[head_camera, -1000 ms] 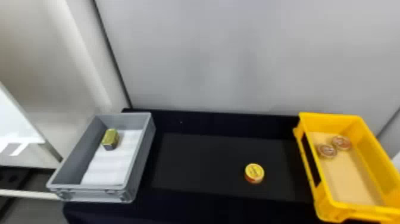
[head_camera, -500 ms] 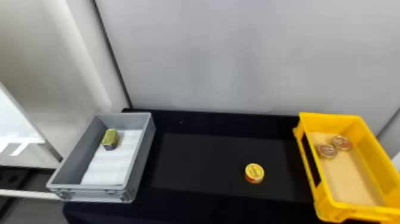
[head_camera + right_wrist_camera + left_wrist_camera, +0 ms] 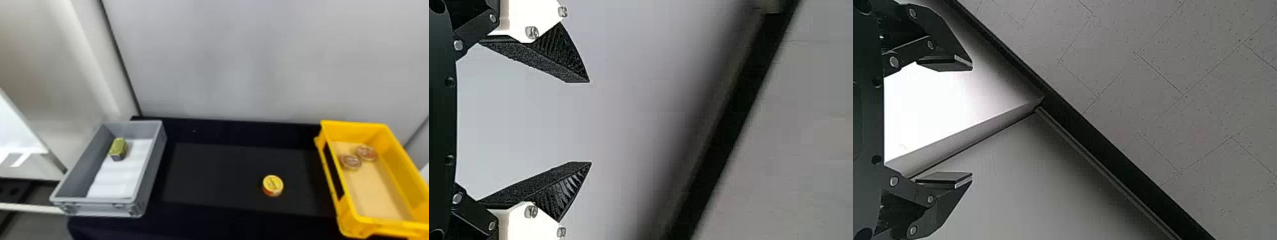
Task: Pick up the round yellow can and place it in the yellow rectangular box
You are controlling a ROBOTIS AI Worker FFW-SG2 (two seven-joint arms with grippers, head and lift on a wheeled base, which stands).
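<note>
Both grippers' jaws, left (image 3: 972, 122) and right (image 3: 590, 122), stood wide apart; the yellow can (image 3: 273, 185) sat on the bench (image 3: 223, 178).

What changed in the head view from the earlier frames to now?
Nothing visibly. The can is where it was on the black table, between the boxes. Same for the yellow box with two round tins inside, and the grey box with the small block.
</note>
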